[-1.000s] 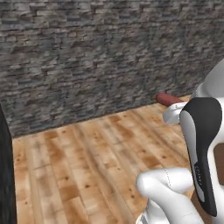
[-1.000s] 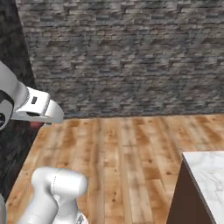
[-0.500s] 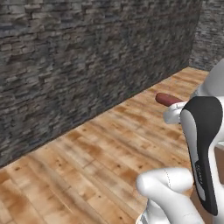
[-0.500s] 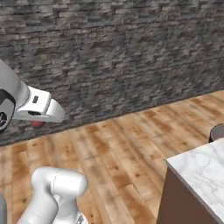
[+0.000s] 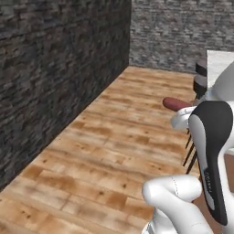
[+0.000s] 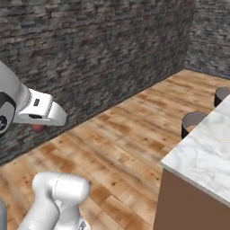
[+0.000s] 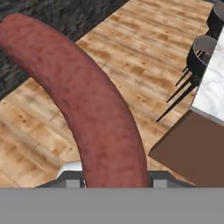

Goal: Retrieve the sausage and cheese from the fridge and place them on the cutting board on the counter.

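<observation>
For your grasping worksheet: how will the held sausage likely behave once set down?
The sausage is rounded and curved, so it may rock or roll. It juts from the gripper without drooping, so probably fairly stiff. Its surface looks smooth, perhaps slippery.

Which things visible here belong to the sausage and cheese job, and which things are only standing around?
Part of the job:
- dark red-brown curved sausage, held in the shut tool
- white marble counter with grey veins

Only standing around:
- two dark round stools beside the counter
- grey stone wall
- wooden plank floor
</observation>
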